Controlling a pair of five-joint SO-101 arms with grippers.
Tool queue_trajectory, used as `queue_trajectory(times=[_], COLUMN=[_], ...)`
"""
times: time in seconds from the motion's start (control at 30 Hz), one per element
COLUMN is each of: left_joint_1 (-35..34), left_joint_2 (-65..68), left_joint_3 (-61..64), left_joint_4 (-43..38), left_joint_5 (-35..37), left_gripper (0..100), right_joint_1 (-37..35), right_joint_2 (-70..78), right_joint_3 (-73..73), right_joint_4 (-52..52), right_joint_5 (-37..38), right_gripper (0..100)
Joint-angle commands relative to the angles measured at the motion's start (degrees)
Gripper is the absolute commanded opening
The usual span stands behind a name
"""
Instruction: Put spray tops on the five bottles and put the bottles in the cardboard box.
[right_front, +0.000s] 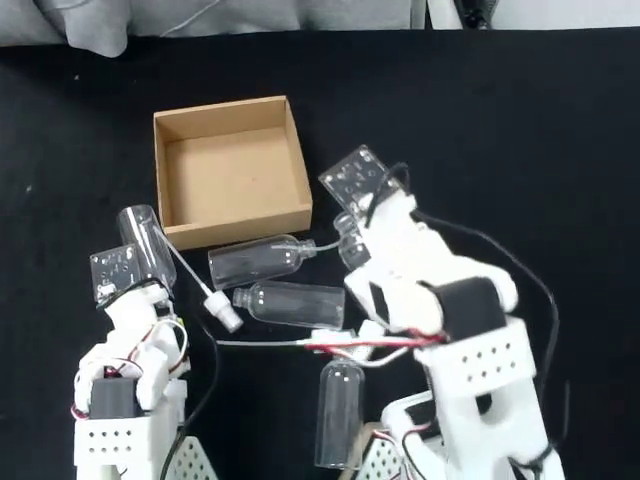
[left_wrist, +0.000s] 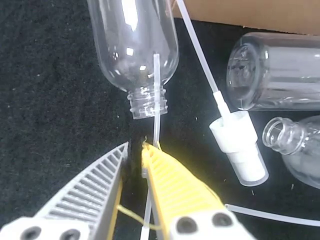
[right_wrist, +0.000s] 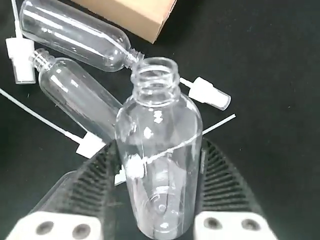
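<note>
The right end effector is clenched around an uncapped clear bottle, just off the near right corner of the cardboard box. The left end effector pinches a thin dip tube that points into a second bottle by the box's near left corner.

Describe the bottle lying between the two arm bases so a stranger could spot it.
From the cardboard box, come down past the two crosswise bottles to the high view's lower edge. The bottle there lies between the two arm bases. Unlike its neighbours it lies alone and lengthwise, running toward the box.
</note>
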Motion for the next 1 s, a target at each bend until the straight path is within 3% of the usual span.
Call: queue_trajectory(times=[0.0, 0.33, 0.97], left_joint_1=[-0.13, -0.13, -0.13], left_joint_2=[-0.53, -0.53, -0.53], left_joint_3=[1.36, 1.36, 1.36], left_joint_4=[0.18, 0.18, 0.18], left_joint_5=[-0.35, -0.35, -0.35], left_gripper=[4, 4, 4], right_joint_1=[-0.97, -0.97, -0.97], right_joint_2=[-4.70, -10.24, -15.60], right_joint_3=[0.31, 6.46, 6.81], right_joint_4=[-1.58, -7.65, -7.65], right_joint_5=[-0.62, -2.46, -2.64], right_gripper=[9.2, 9.2, 9.2])
